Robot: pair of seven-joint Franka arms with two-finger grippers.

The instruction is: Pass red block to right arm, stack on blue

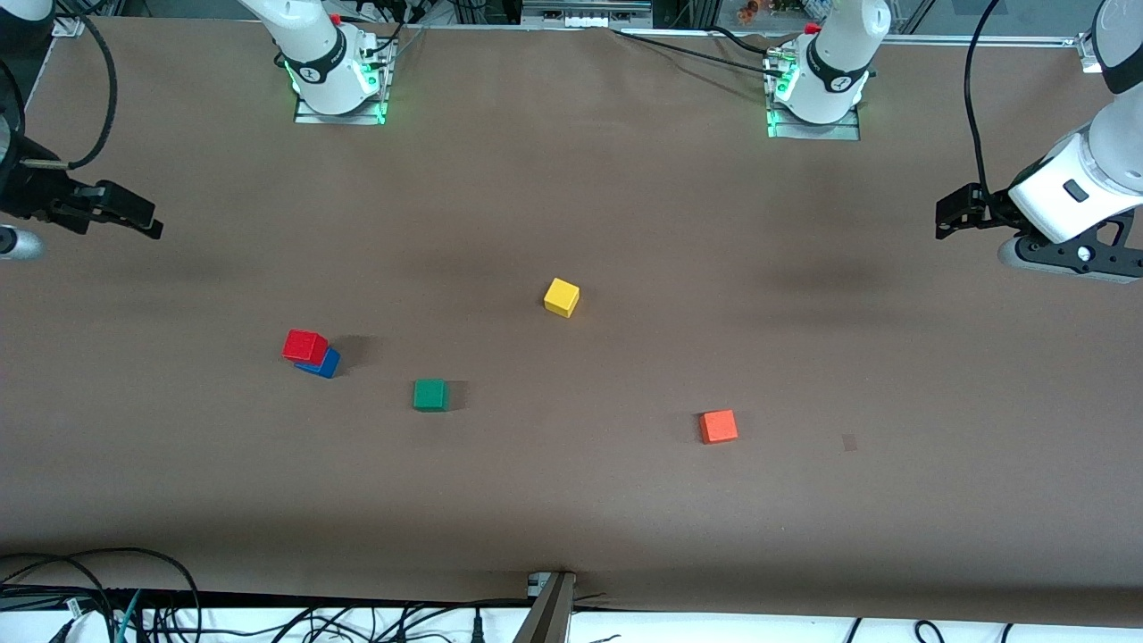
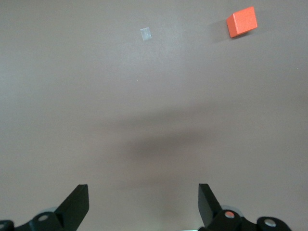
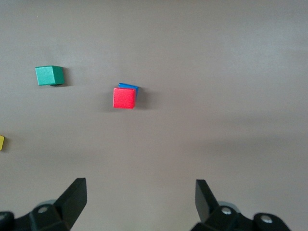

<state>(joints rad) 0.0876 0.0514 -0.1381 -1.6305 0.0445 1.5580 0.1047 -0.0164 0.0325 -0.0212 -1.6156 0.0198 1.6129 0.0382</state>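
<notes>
There are five cubes on the tabletop [image 1: 625, 500]: one red block [image 1: 304, 346], one blue [image 1: 323, 364], one green cube [image 1: 429, 394], one yellow cube [image 1: 562, 296] and one orange cube [image 1: 718, 426]. The red block sits on the blue, a little shifted, toward the right arm's end, well apart from both jaws. The right gripper [image 1: 134, 212] and the left gripper [image 1: 954, 214] hover at the table's ends, jaws spread wide, holding nothing.

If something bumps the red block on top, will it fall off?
Probably. The red block sits off-centre on the blue block, overhanging one side, so a nudge could likely slide or tip it off. It looks like a stiff, flat-sided cube, so it shouldn't roll far.
</notes>
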